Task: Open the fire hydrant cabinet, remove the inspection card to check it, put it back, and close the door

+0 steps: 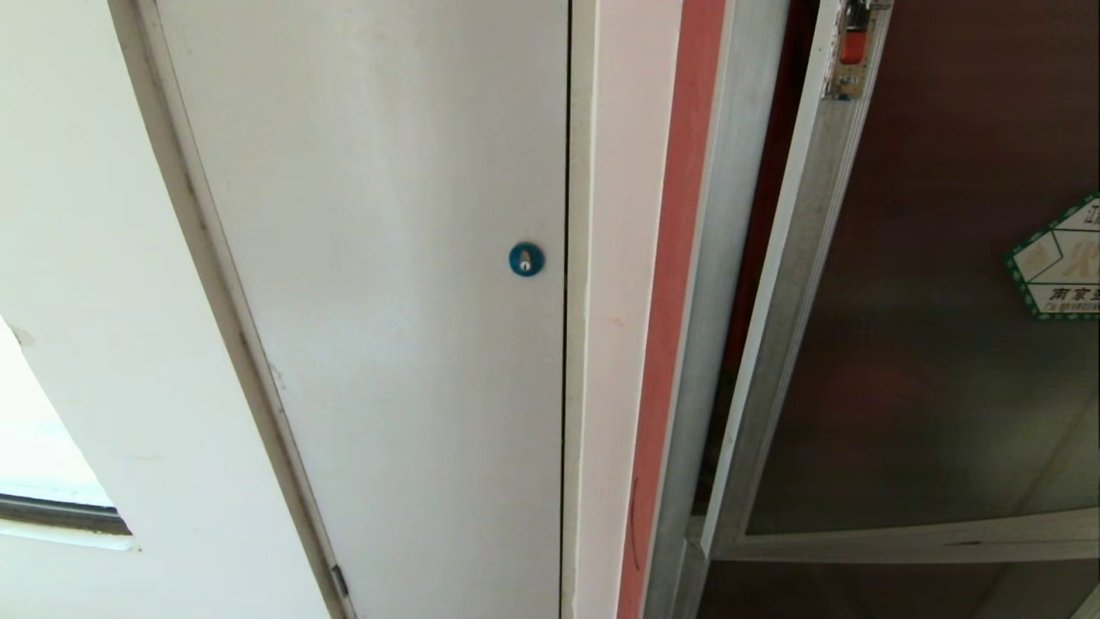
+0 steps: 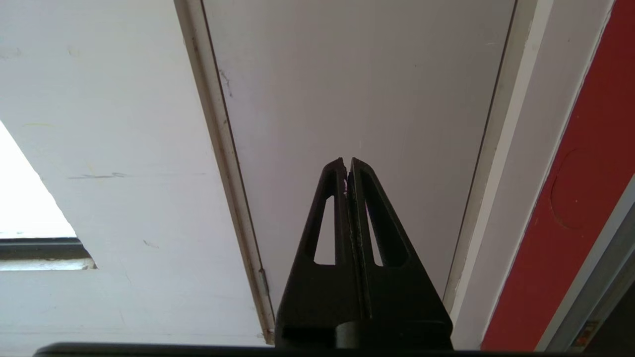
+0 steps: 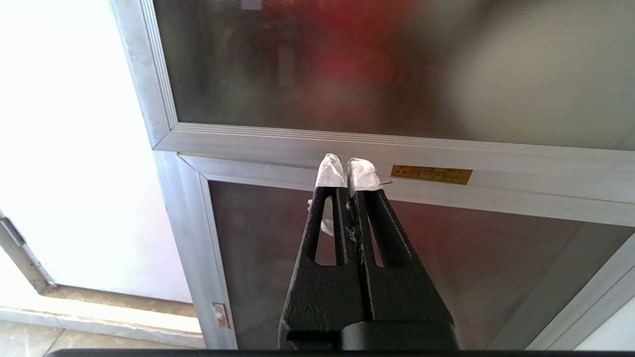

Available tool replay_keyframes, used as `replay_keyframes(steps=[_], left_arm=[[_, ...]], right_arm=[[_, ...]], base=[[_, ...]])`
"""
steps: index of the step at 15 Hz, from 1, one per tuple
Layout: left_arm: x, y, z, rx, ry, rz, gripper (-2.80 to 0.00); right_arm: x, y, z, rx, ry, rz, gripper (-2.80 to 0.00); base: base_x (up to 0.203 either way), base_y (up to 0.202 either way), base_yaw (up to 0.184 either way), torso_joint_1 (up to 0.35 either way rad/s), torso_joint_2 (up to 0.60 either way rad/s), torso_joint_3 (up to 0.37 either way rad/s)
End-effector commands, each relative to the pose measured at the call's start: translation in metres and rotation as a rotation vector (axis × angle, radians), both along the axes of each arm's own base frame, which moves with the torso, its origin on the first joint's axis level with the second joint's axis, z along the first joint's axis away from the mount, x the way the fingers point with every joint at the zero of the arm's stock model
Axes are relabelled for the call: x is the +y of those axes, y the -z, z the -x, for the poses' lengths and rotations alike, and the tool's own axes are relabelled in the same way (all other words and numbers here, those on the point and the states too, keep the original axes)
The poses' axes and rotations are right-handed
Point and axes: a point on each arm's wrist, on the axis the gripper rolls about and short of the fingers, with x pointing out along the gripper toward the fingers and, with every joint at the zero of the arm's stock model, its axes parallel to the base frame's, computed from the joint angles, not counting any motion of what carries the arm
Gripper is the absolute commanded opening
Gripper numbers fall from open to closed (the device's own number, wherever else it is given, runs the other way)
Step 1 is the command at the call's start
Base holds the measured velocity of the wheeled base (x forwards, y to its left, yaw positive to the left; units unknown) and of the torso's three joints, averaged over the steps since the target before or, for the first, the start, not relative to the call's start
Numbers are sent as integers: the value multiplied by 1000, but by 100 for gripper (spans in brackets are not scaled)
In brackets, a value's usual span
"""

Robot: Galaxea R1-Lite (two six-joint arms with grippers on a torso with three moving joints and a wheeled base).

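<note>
The fire hydrant cabinet (image 1: 698,344) stands at the right in the head view, silver-framed with dark glass. Its door (image 1: 928,361) carries a green-bordered hexagonal sticker (image 1: 1061,258) and a metal latch with a red tab (image 1: 851,43). A dark gap shows between the door's edge and the cabinet frame. My right gripper (image 3: 348,171) is shut and empty, its white-wrapped tips before the aluminium rail under the door (image 3: 322,64). My left gripper (image 2: 347,166) is shut, holds nothing and faces the white door. Neither gripper shows in the head view. The inspection card is out of view.
A plain white door (image 1: 387,301) with a blue round lock (image 1: 526,259) fills the middle left. A red strip (image 1: 675,301) runs beside the cabinet. Below the door sits a smaller dark panel (image 3: 471,258) with an orange label (image 3: 430,174) and a small red-marked latch (image 3: 219,314).
</note>
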Motion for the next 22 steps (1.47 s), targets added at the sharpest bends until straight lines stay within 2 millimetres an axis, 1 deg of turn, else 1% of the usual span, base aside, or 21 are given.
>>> replay_keyframes(steps=[1,9,12,13,15,17,18,20,22], left_arm=[[0,8,-2,28,0,-1,-280],[0,8,-2,28,0,-1,-280],[1,7,-2,26,-31,-3,-280],[1,4,-2,13,-32,-4,-280],[1,-15,4,-48,-20,0,-280],[-2,-40,4,-54,81,-8,-280],[-3,-54,1,-40,132,-12,-280],[-5,-84,-16,27,207,-12,-280],[-7,-123,-43,84,284,6,-280]], right_arm=[[0,0,0,3,-1,-1,-280],[0,0,0,3,-1,-1,-280],[0,0,0,3,-1,0,-280],[0,0,0,3,-1,0,-280],[0,0,0,3,-1,0,-280],[0,0,0,3,-1,-1,-280],[0,0,0,3,-1,0,-280],[0,0,0,3,-1,-1,-280],[0,0,0,3,-1,0,-280]], base=[[0,0,0,0,0,0],[0,0,0,0,0,0],[0,0,0,0,0,0],[0,0,0,0,0,0],[0,0,0,0,0,0],[0,0,0,0,0,0],[0,0,0,0,0,0],[0,0,0,0,0,0],[0,0,0,0,0,0]])
